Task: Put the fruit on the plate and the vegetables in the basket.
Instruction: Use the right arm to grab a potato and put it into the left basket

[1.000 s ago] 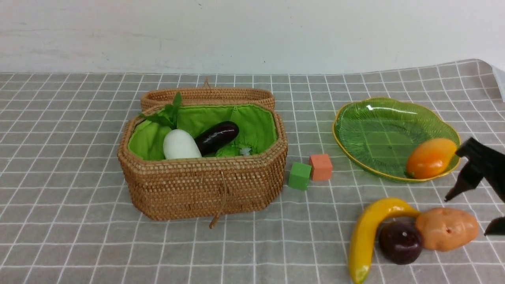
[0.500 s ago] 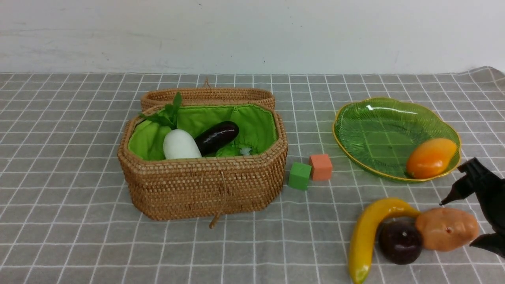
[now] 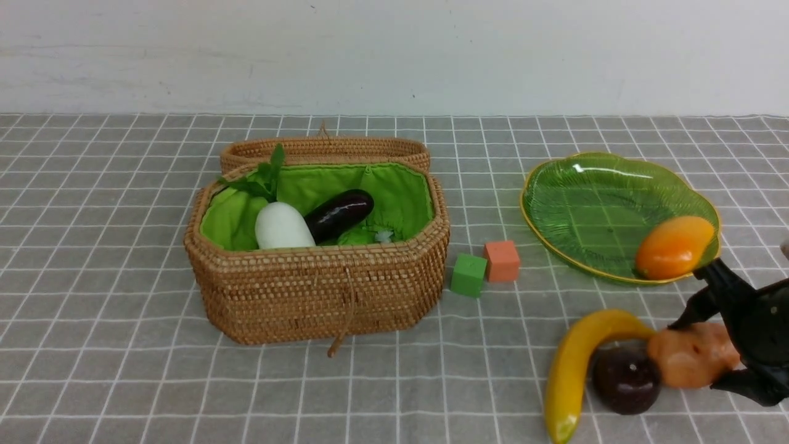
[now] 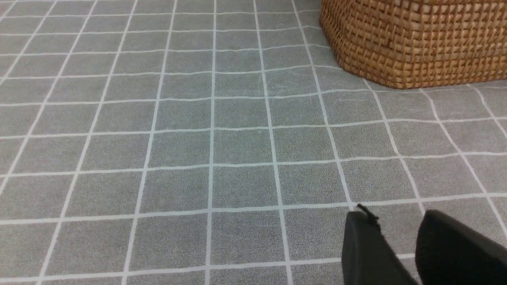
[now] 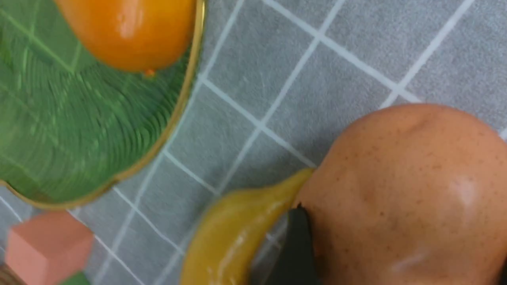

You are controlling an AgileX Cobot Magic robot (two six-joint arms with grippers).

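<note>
My right gripper [image 3: 699,356] has come down round the brown potato [image 3: 690,357], one finger on its far side and one on its near side, both touching it. In the right wrist view the potato [image 5: 408,178] fills the gap between the jaws. Beside it lie the yellow banana [image 3: 573,364] and the round dark purple fruit [image 3: 625,379]. The orange mango [image 3: 673,246] rests on the green plate [image 3: 592,209]. The wicker basket [image 3: 314,296] stands open with a white radish [image 3: 282,227] and an eggplant [image 3: 339,213] inside. My left gripper [image 4: 396,215] hovers slightly open over bare cloth.
A green cube [image 3: 468,275] and an orange cube [image 3: 501,261] sit between basket and plate. The basket's lid leans back behind it. A grey checked cloth covers the table. The banana tip [image 5: 233,233] touches the potato beside my right finger.
My right gripper has dropped from beside the plate down onto the potato and its fingers now bracket it. The potato has shifted slightly. Nothing else moved.
</note>
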